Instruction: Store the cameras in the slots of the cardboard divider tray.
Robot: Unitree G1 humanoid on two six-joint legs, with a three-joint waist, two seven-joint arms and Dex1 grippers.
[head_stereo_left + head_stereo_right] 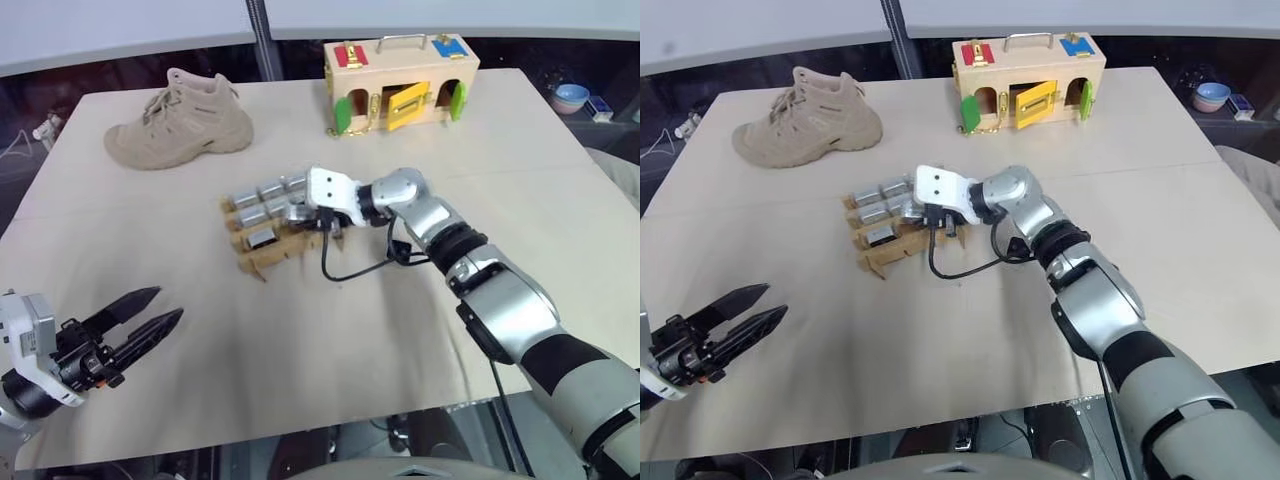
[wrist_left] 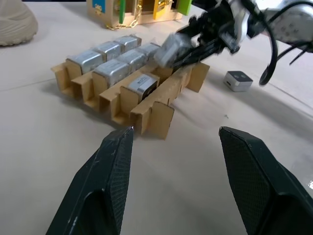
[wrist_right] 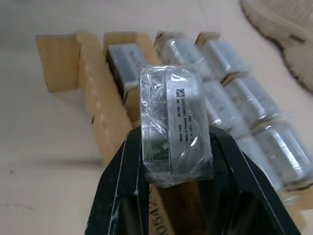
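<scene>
We see the cardboard divider tray (image 1: 262,238) lying near the middle of the pale table (image 1: 330,330), its tan strips forming rows of small slots. Several silver-grey cameras (image 2: 105,61) already sit in those slots, filling most of the rows on the side nearer the boot, with one more (image 2: 143,83) alone in the next row. Another small white camera (image 2: 238,80) lies loose on the table just beside the tray.

Our right claw (image 3: 173,161) reaches across over the tray, its two black fingers clamped on a camera in clear wrapping (image 3: 172,122); that camera hangs just above the tray's edge strip, over the slots. Our left claw (image 1: 145,318) hovers over the near left part of the table, well apart from the tray, its fingers (image 2: 110,171) parted to a middling gap and holding nothing.

Farther back, a tan boot (image 1: 180,120) rests on the table, and a wooden box with coloured doors (image 1: 400,85) stands beside it.
</scene>
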